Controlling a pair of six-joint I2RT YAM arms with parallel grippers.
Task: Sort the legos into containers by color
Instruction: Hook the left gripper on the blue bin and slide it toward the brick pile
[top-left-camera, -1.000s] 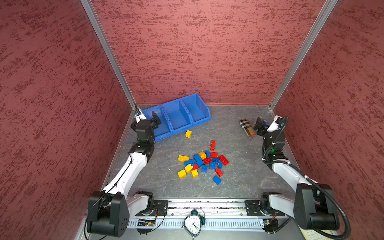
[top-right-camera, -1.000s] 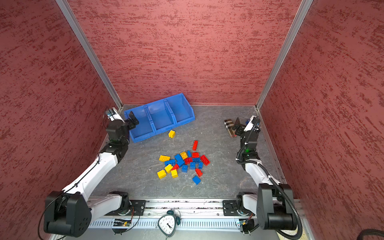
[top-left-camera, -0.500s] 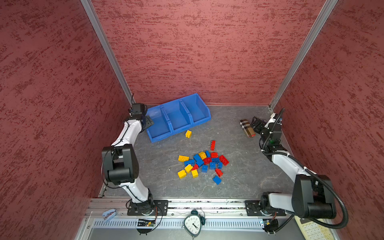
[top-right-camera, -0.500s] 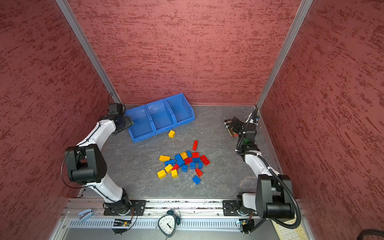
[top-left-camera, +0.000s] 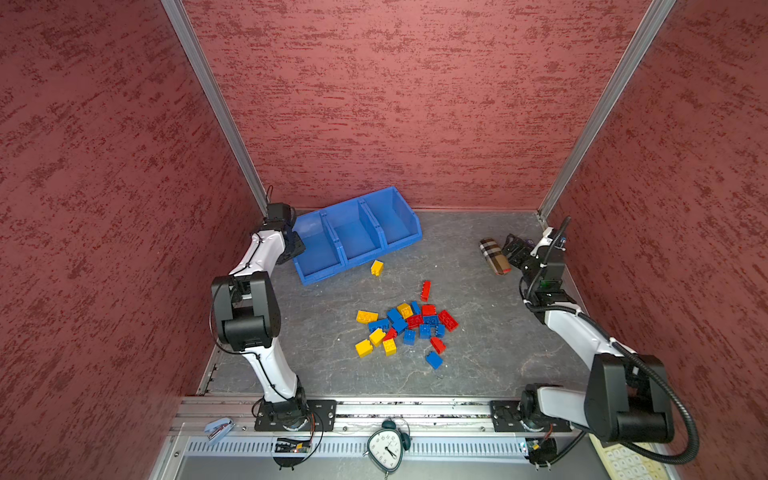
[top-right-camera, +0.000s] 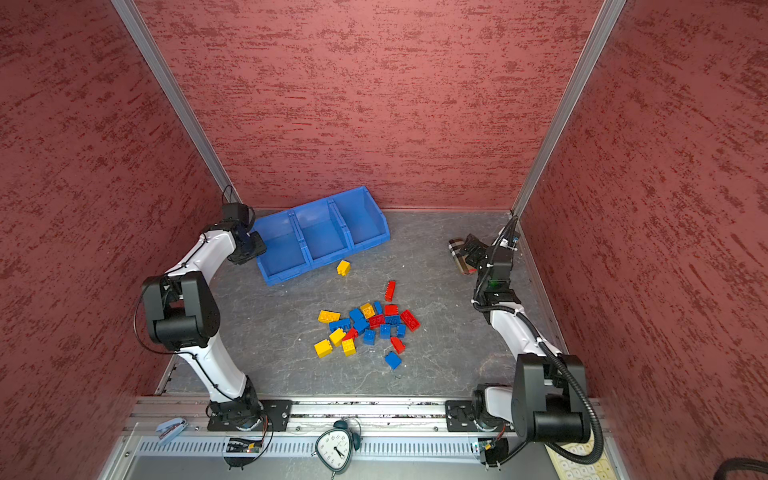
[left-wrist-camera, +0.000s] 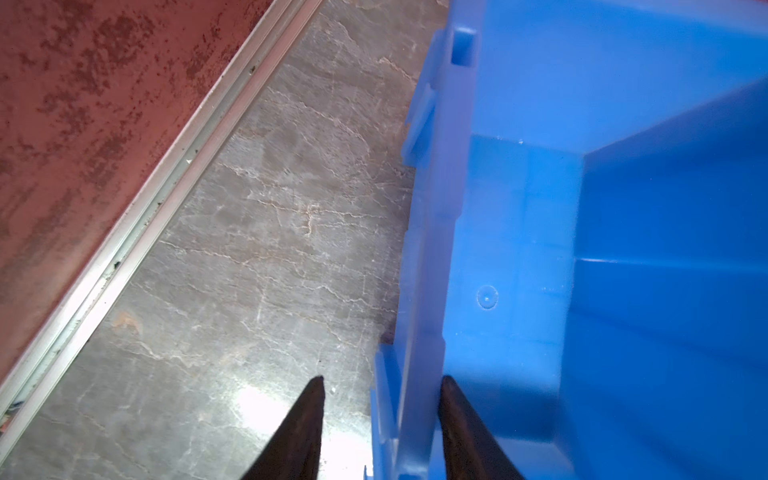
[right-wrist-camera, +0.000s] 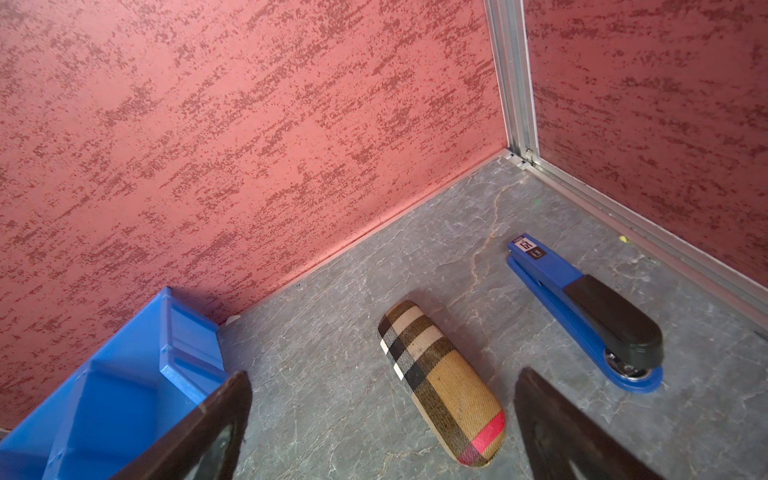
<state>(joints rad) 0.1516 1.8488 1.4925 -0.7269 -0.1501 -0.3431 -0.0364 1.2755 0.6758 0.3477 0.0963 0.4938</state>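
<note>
The containers (top-left-camera: 353, 239), 3 joined blue bins at the back left of the surface (top-left-camera: 316, 353), show only bare floors, while the legos (top-left-camera: 405, 326) lie heaped on the surface in front, 1 yellow brick (top-left-camera: 377, 267) just beside the bins. The left gripper (left-wrist-camera: 382, 380) holds its jaws apart astride the end bin's outer wall, not clamped. The right gripper (right-wrist-camera: 382, 372) has its jaws wide apart by the plaid case (right-wrist-camera: 440, 382).

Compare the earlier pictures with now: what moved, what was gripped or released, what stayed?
The left arm swung its elbow forward and turned the left fingers down astride the near end wall of the bright blue three-compartment plastic bins, not visibly clamped. The right fingers stay spread by the tan plaid case. Bins, case and the red, yellow and blue plastic bricks stayed put.
</note>
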